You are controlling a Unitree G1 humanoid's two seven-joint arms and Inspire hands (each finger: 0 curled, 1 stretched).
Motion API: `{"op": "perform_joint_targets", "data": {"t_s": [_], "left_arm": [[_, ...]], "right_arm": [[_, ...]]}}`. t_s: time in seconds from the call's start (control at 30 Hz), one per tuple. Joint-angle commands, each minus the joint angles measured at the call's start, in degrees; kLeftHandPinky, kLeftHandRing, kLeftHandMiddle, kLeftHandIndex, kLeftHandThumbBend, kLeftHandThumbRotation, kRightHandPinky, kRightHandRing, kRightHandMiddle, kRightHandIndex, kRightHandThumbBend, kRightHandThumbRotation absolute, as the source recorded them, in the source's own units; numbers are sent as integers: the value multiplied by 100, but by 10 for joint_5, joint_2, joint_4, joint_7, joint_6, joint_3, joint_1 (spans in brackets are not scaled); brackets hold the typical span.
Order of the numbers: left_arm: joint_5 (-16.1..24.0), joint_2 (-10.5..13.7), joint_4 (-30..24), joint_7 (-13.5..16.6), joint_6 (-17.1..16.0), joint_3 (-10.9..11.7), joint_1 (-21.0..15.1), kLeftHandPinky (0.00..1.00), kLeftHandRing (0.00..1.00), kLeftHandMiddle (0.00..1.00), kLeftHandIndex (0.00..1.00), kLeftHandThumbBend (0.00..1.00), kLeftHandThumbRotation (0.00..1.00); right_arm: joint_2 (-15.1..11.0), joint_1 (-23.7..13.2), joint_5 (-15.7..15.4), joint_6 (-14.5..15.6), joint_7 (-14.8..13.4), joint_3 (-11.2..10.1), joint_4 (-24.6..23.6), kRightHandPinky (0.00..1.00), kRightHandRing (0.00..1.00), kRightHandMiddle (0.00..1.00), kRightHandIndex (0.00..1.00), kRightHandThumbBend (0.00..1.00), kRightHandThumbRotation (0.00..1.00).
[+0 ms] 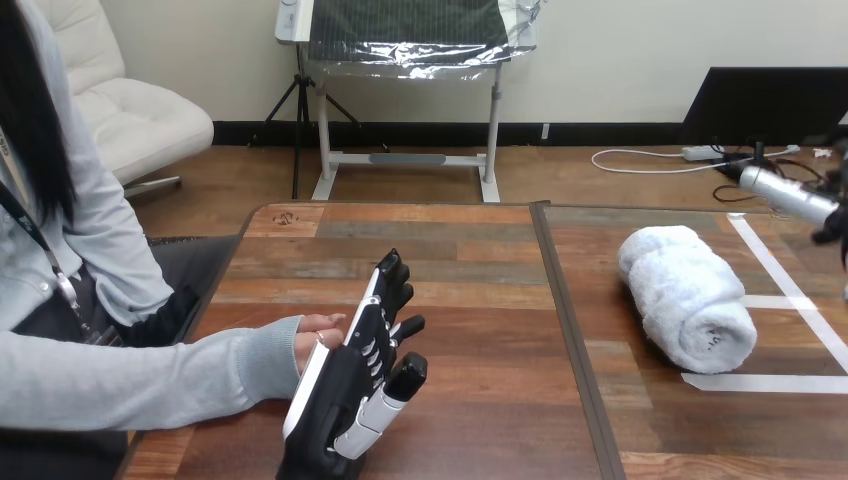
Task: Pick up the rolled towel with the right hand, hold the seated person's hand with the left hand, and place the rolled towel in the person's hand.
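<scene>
Starting nearest: L hand is held up above the table, on edge w/ fingers straight and thumb sticking out, so it's released, gripping nothing. The person's hand is right against its white back side, fingertips just showing past it. They look to be touching, but nothing is wrapped round the person's hand, so that hold isn't made yet.

Across the dark seam, on the rt half of the table, lies the rolled towel, inside the white tape marks. It lies on its side, roll axis running from far-left to near-right, spiral end facing the near side.

Handling, my guess: white terry, soft, light and squashy, not slippery, nothing to break. Main risk is the loose outer flap unrolling if it's taken by an end or pinched at the edge. Best taken mid-length, closing across the roll from above, firm enough to dent it so the wrap stays shut.

Farthest: rt hand at the far rt edge, at the end of the silver forearm, mostly cut off, so can't tell if it's released or clenched. It's beyond the towel and to its rt, near its far end but apart, not touching. Pickup not yet begun.
</scene>
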Motion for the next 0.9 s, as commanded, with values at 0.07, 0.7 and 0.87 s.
{"op": "perform_joint_targets", "data": {"t_s": [0.07,0.7,0.87], "left_arm": [[0,-5,-11,2,-15,-6,-27,89,97,100,100,100,81],[-4,-6,-18,-1,-15,-12,-18,88,96,100,100,100,82],[-4,-6,-19,-1,-15,-13,-17,88,96,100,100,100,81]], "right_arm": [[15,-51,-17,6,0,23,2,68,87,93,99,100,55],[28,-35,-34,24,1,51,12,67,88,94,99,100,59],[31,-31,-42,30,3,60,14,66,88,94,99,100,59]]}}
